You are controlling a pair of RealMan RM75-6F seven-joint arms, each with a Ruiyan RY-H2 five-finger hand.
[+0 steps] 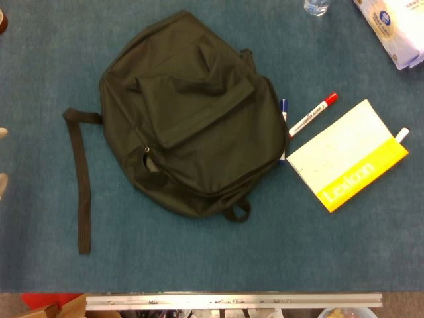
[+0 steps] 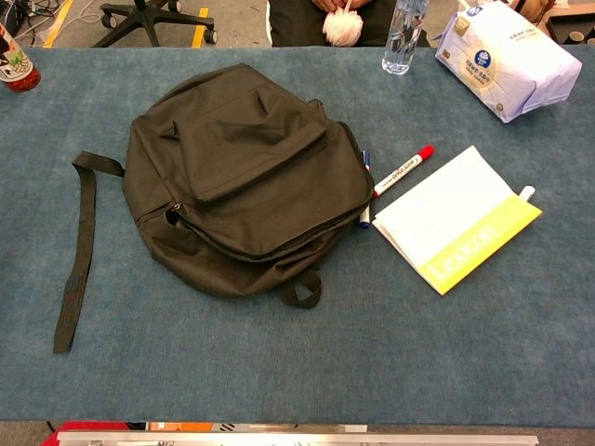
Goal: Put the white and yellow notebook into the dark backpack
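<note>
The white and yellow notebook (image 1: 349,155) (image 2: 456,217) lies flat and closed on the blue table cover, right of the bag, with its yellow "Lexicon" band towards the front. The dark backpack (image 1: 189,119) (image 2: 244,177) lies flat at the centre-left, front pocket up, and its zipper line looks partly open. Only pale fingertips of my left hand (image 1: 2,184) show at the left edge of the head view; they are spread apart, hold nothing and are far from the bag. My right hand shows in neither view.
A red-capped marker (image 1: 313,114) (image 2: 403,170) and a blue pen (image 1: 283,109) lie between bag and notebook. A white pen tip (image 1: 402,134) pokes out from under the notebook. A tissue pack (image 2: 507,58), a water bottle (image 2: 405,35) and another bottle (image 2: 14,58) stand at the back. The backpack strap (image 1: 82,185) trails left.
</note>
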